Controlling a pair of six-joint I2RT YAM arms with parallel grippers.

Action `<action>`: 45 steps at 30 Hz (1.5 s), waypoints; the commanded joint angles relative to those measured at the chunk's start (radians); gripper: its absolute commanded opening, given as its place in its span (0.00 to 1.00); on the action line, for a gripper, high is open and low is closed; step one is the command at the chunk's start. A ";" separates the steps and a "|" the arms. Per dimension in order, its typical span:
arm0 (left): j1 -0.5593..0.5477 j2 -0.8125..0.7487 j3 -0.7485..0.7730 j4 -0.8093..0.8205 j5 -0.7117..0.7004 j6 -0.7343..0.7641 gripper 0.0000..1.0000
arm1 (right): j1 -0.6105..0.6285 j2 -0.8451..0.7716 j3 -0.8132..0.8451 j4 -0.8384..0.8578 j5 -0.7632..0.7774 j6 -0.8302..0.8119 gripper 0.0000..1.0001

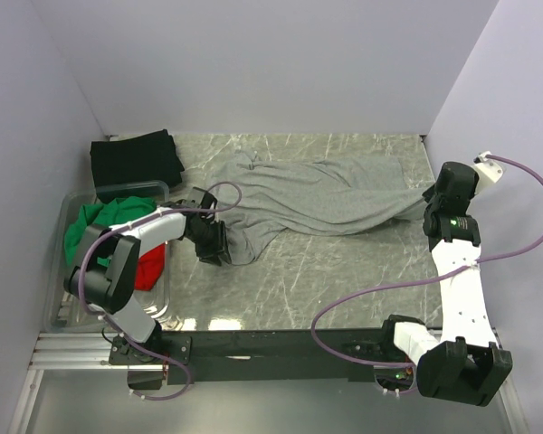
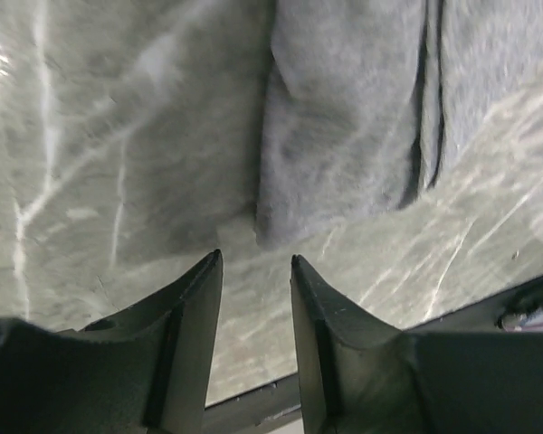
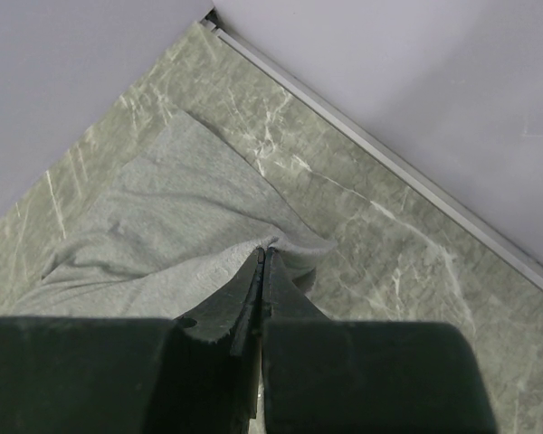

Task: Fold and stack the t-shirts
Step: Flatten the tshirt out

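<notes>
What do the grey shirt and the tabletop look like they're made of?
The grey t-shirt: soft heathered knit, probably cotton jersey; matte, speckled, lying in loose folds. The tabletop: smooth, glossy, marble-patterned, maybe laminate or stone; white veins and bright reflections show.

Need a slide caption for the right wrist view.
Right hand shut on an edge of the grey t-shirt, marble tabletop by the wall corner.

You're looking down from high behind the near edge at the whole bench; each wrist camera is peering close past its jaws, all three sharing the grey t-shirt.
</notes>
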 commanded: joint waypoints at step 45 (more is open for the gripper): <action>0.316 -0.030 1.292 -0.328 -0.527 -0.029 0.00 | -0.028 -0.111 0.395 -0.043 -0.155 -0.199 0.00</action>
